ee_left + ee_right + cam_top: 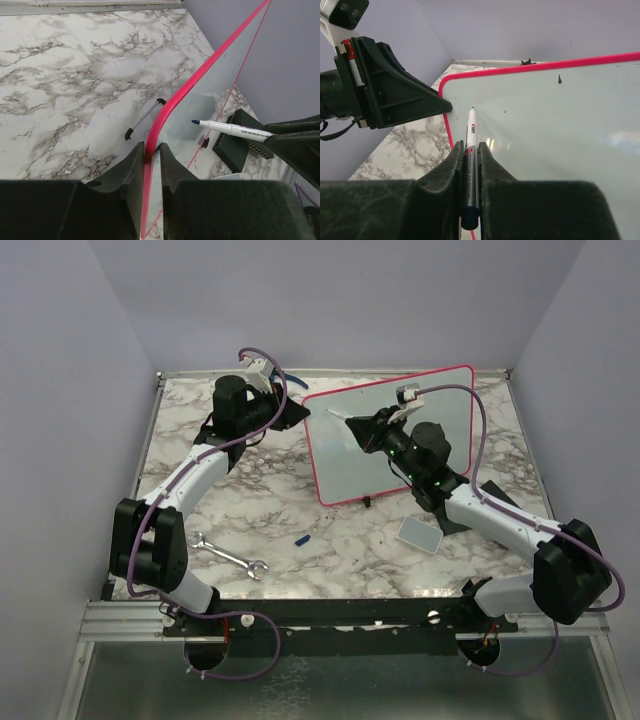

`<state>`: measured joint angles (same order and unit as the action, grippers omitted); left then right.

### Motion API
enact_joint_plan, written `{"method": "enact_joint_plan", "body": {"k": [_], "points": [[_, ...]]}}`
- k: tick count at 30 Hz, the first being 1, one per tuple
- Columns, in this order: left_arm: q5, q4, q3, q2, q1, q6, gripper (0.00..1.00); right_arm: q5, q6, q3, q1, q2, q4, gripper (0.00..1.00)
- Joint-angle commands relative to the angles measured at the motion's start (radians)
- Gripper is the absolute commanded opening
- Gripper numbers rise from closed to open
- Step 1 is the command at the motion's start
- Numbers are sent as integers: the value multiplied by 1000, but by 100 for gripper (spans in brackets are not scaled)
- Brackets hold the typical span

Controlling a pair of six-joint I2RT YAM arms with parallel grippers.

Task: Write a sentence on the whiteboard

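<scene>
Marker (pixel 471 125) is being squeezed tight by the right gripper (pixel 470 146), tip pointing at the whiteboard (pixel 560 120); the left gripper (pixel 152 148) is pinching the whiteboard's red edge.

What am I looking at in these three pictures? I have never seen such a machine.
Two robot arms are bolted at a marble table. One picture is taken from above. The other two come from a camera on each wrist. The left pincer grips the edge of a standing white board. The right pincer holds a marker close to the board's face. On the table lie a wrench, a small blue piece and a grey pad.
</scene>
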<state>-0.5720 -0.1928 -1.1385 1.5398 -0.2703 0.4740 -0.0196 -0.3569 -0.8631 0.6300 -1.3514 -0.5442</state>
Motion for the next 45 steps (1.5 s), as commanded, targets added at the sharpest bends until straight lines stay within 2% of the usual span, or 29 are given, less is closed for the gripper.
{"method": "enact_joint_plan", "body": {"k": [1,15,45], "points": [[-37,-26,-10,14,-3,-6,16,-28,18,-17,10,-18,-34,1],[-43,-28,-9,10,-3,-10,12,-57,28,-25,11,-42,-37,1],[-40,-30,-9,-6,-3,-9,11,-68,49,20,45,-35,18,1]]}}
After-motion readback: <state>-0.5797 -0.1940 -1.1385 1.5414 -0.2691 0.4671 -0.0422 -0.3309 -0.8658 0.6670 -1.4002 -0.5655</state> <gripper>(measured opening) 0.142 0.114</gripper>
